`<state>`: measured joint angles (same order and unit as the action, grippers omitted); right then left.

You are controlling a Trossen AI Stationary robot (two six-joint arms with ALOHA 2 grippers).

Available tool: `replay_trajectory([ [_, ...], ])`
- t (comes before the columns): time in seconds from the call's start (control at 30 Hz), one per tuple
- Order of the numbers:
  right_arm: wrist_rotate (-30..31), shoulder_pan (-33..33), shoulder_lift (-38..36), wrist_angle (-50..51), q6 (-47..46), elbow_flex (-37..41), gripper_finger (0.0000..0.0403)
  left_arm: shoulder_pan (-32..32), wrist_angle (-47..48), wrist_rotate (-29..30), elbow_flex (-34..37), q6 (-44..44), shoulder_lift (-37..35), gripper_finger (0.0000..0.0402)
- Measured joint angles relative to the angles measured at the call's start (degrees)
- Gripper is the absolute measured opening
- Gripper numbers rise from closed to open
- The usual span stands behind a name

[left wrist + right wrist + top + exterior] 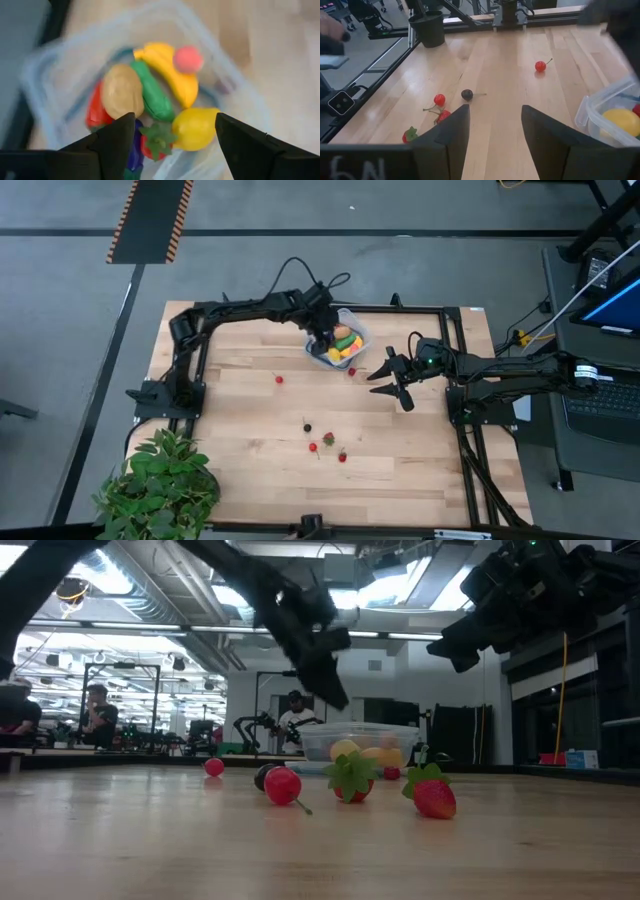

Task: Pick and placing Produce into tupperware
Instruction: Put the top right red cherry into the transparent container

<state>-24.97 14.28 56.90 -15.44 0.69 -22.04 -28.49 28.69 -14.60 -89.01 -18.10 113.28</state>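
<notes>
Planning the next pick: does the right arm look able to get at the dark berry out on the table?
Probably yes. The right gripper hangs open above bare wood, and the dark berry lies in the open with nothing between them; the left gripper is over the tupperware.

The high view looks straight down on the whole bench (pixel 250 420). The low view looks level across it. The left wrist view sits close above the tupperware (pixel 240 75), also seen in the other views.

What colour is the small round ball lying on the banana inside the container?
Pink, clearest in the left wrist view.
</notes>
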Motion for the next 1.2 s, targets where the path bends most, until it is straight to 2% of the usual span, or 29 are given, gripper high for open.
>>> replay_trajectory([
  [0.17, 0.00, 0.00, 0.00, 0.23, -0.15, 0.00, 0.0181, 0.71, 1.47, -0.04, -0.11, 2.98, -6.06, 0.0267],
  [0.3, -0.02, 0.00, 0.00, 0.76, -0.41, 0.00, 0.0181, 2.53, -1.17, -5.44, 1.67, 4.03, -10.07, 0.0267],
  [0.4, -0.16, 0.00, -0.02, 0.85, -0.29, 0.00, 0.0181, 4.25, -6.50, -8.87, 6.87, 4.82, -13.80, 0.0267],
  [0.5, -0.20, -0.02, -0.02, 1.22, -0.24, 0.00, 0.0181, 6.34, -13.71, -8.03, 14.13, 6.85, -17.97, 0.0267],
  [0.87, -0.58, -1.10, -0.02, 1.70, -1.73, 0.00, 0.0181, 15.61, -45.00, 1.58, 43.47, 14.88, -35.60, 0.0267],
  [1.07, -0.32, -1.25, -0.02, 1.87, -1.62, 0.00, 0.0181, 21.15, -58.91, 11.79, 56.85, 18.05, -41.12, 0.0267],
  [1.2, 1.93, -1.22, -0.07, 1.33, -1.73, 0.00, 0.0181, 24.64, -69.38, 17.41, 63.41, 18.64, -42.39, 0.0267],
])
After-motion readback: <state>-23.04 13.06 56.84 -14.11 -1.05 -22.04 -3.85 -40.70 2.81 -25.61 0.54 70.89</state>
